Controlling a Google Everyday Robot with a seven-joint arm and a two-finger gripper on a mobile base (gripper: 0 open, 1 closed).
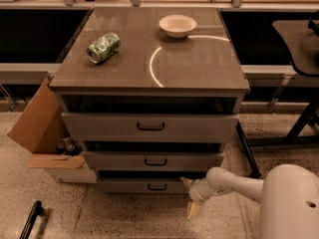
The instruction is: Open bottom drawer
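The bottom drawer (129, 185) is the lowest and narrowest of three grey fronts in the cabinet, with a small black bar handle (157, 187) at its centre. It stands slightly out, like the two drawers above it. My gripper (189, 196) is low near the floor, at the right end of the bottom drawer's front and to the right of the handle. Its two pale fingers are spread apart, one fingertip (185, 181) against the drawer's front edge and the other (193, 211) pointing down at the floor. It holds nothing.
On the cabinet top (199, 68) lie a crushed green can (103, 47) and a white bowl (177, 25). An open cardboard box (42, 133) stands left of the cabinet. A black table leg (299, 123) is at the right, and a black rod (31, 219) lies on the floor at the lower left.
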